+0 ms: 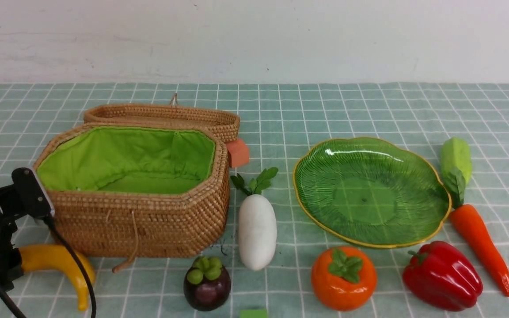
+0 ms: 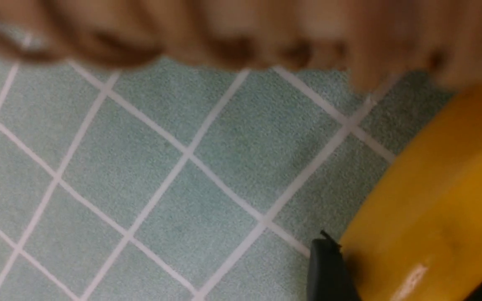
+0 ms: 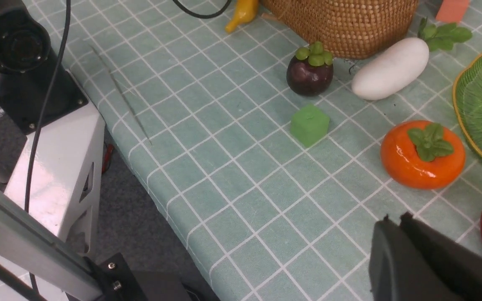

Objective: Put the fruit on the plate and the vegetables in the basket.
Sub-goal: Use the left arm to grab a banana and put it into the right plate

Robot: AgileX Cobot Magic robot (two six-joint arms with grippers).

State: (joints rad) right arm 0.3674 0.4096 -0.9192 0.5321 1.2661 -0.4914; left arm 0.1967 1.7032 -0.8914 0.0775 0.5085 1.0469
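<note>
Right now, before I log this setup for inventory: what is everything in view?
basket: one, tan wicker, left
plate: one, green, right of centre
banana: one, yellow, before basket
mangosteen: one, purple, front centre
persimmon: one, orange, before plate
radish: one, white, between basket and plate
bell pepper: one, red, front right
carrot: one, orange, right of plate
gourd: one, light green, behind carrot
block: one, salmon, behind basket
cube: one, green, front edge
tablecloth: one, teal check, underneath
left gripper: one, black, at banana's end
right gripper: one, black, shut, near pepper
</note>
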